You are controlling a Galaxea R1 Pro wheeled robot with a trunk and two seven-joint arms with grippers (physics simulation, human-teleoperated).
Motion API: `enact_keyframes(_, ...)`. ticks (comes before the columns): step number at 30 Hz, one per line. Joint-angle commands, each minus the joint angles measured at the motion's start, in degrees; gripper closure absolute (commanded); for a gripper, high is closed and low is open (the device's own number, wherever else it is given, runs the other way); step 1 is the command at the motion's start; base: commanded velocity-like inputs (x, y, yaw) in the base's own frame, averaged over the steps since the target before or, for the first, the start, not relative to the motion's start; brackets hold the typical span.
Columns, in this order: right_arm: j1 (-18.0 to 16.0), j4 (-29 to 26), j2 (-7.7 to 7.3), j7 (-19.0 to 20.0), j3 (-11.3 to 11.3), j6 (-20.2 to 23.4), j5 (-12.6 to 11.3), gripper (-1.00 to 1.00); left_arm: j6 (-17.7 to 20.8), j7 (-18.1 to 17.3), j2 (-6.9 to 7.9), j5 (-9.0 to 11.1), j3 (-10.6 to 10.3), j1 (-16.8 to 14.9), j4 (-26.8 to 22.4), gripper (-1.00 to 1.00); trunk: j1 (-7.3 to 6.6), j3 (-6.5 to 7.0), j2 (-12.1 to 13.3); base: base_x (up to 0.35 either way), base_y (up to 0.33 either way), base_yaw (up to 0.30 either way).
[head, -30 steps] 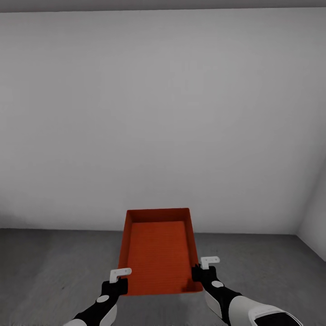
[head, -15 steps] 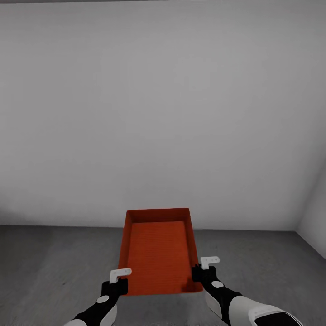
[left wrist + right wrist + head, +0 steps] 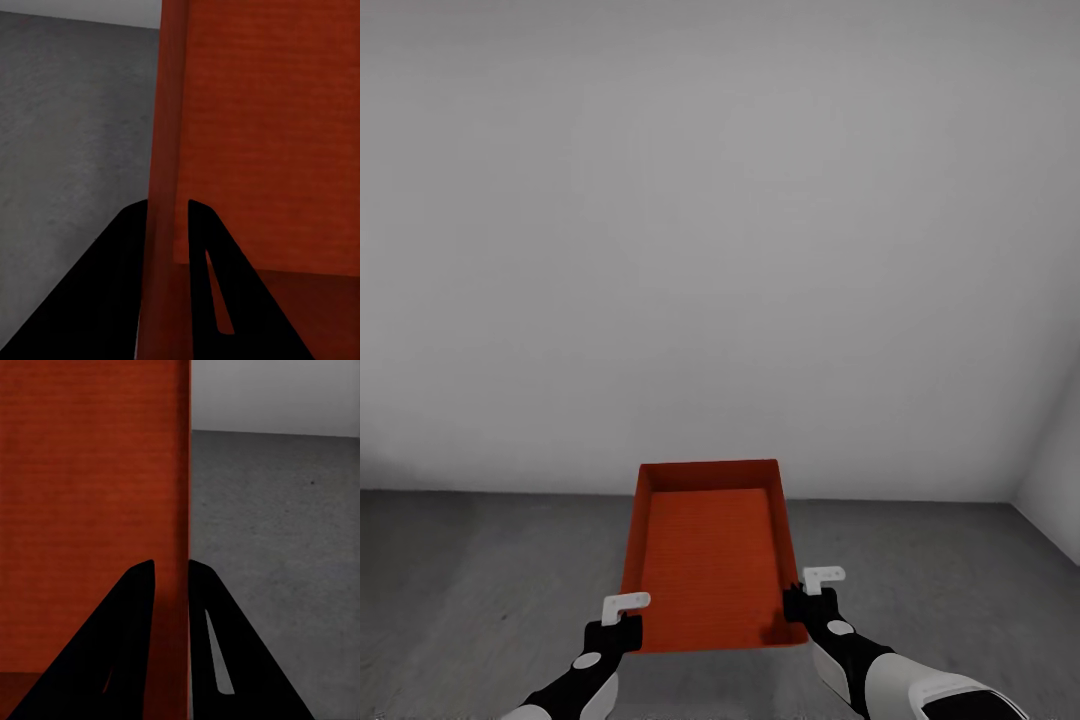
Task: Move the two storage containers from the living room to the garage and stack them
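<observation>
- Hanging between both arms in the head view, one storage container (image 3: 712,555) sits open-top and empty, held above the dark grey floor (image 3: 480,570) of the garage, its far end toward the white wall (image 3: 720,250); the second container I cannot place from these pictures.
- The left pincer (image 3: 622,612) pinches the container's left side wall near the close corner; the left wrist view has a dark finger (image 3: 112,285) on each face of that wall (image 3: 166,150) – clamped on it.
- The right pincer (image 3: 812,588) does likewise on the right wall; in the right wrist view the thin red edge (image 3: 178,495) runs between the two fingers (image 3: 120,645), gripped.
- Risk, as I judge it: both grips sit at the near end, so the far end is unsupported – a jolt or uneven lowering could tip it or let a smooth wall slip; releasing one side first would swing it.
- Against the picture a second ago: container and arms match in position; the floor line sits a little higher and the ceiling strip is gone – the camera has shifted, and the things with it.
</observation>
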Motion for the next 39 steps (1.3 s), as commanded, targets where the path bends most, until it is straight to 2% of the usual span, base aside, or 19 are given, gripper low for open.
enact_keyframes(1, -0.04, 0.21, 0.03, 0.07, -1.76, -0.11, -0.28, 1.0, -0.33, 0.59, -0.01, -0.3, 0.18, -0.07, -0.21, 1.0, 0.0, -0.17, -0.06, 0.0, 0.0, 0.0)
enact_keyframes(39, -0.04, 0.21, 0.03, -0.01, -1.78, -0.11, -0.28, 1.0, -0.39, 0.57, 0.02, -0.3, 0.07, -0.06, -0.33, 1.0, 0.0, -3.67, -0.06, 0.0, 0.0, 0.0)
